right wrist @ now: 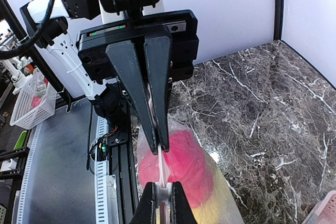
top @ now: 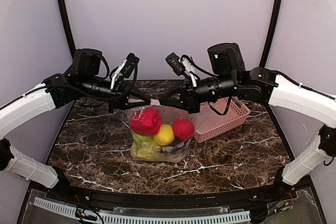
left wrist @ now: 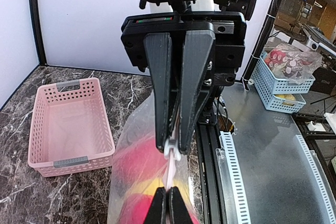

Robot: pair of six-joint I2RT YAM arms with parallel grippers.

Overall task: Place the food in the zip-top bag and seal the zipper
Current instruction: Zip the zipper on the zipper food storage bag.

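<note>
The zip-top bag [top: 157,139] hangs upright over the marble table, held by its top edge. Inside it is the food: a red pepper [top: 146,121], a yellow piece [top: 165,135], a red round piece [top: 183,128] and green cabbage [top: 144,148]. My left gripper [top: 148,99] [left wrist: 168,200] is shut on the zipper [left wrist: 174,174] [right wrist: 163,166] strip. Tip to tip with it, my right gripper [top: 162,99] [right wrist: 164,196] is shut on a white slider [right wrist: 164,191] on the same strip. Red and yellow food shows blurred through the plastic in both wrist views.
An empty pink lattice basket [top: 224,119] [left wrist: 68,124] stands on the table to the right of the bag, under the right arm. The black table frame [top: 157,195] runs along the near edge.
</note>
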